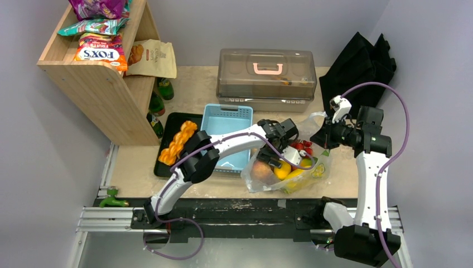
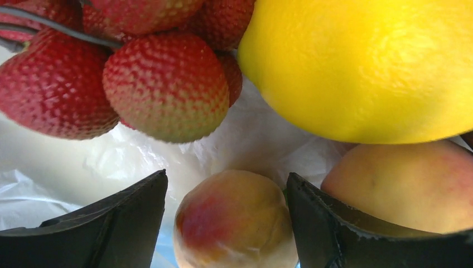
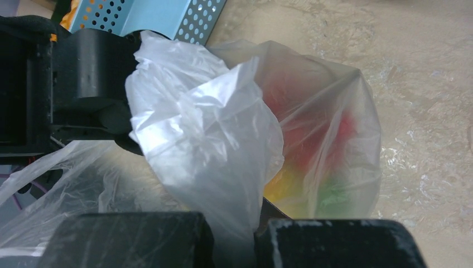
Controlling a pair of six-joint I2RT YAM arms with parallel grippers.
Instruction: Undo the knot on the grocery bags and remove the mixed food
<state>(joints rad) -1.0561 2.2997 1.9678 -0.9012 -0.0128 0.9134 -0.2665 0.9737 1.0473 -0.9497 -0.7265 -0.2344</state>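
While bagged, peach [image 2: 234,220] between fingers [image 2: 111,226] of left hand [image 2: 226,177]

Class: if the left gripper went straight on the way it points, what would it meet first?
Probably the small peach between the left gripper's open fingers; depth is unclear.

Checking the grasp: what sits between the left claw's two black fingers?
A small round yellow-pink peach, lying against the clear crinkly plastic bag, sits between the fingers of the open left claw; the left wrist view shows it.
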